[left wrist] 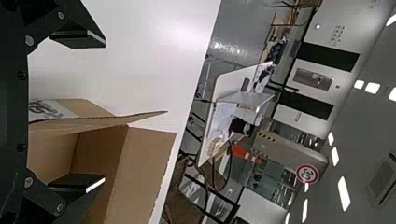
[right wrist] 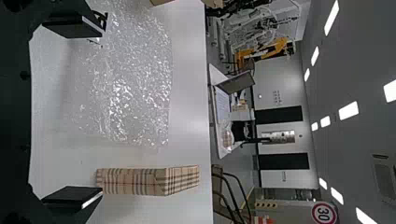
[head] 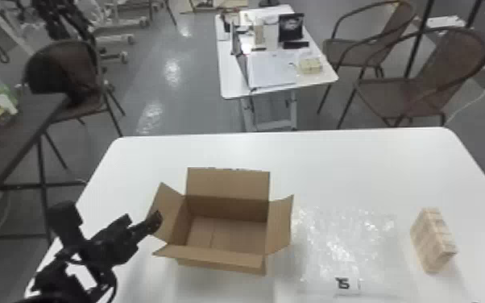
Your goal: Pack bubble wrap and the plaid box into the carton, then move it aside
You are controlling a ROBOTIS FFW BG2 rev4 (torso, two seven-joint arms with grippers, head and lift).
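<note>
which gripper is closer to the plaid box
Right. The right gripper is close to the plaid box; the left gripper is over by the carton's left flap.

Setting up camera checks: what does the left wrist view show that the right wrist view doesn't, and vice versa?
Left wrist view: the inside of the open carton, and the left gripper with its jaws apart.

Right wrist view: the bubble wrap, the plaid box lying apart from it, and the right gripper, jaws also apart.

Shared: the white table, the round red-rimmed sign and the ceiling lights.
</note>
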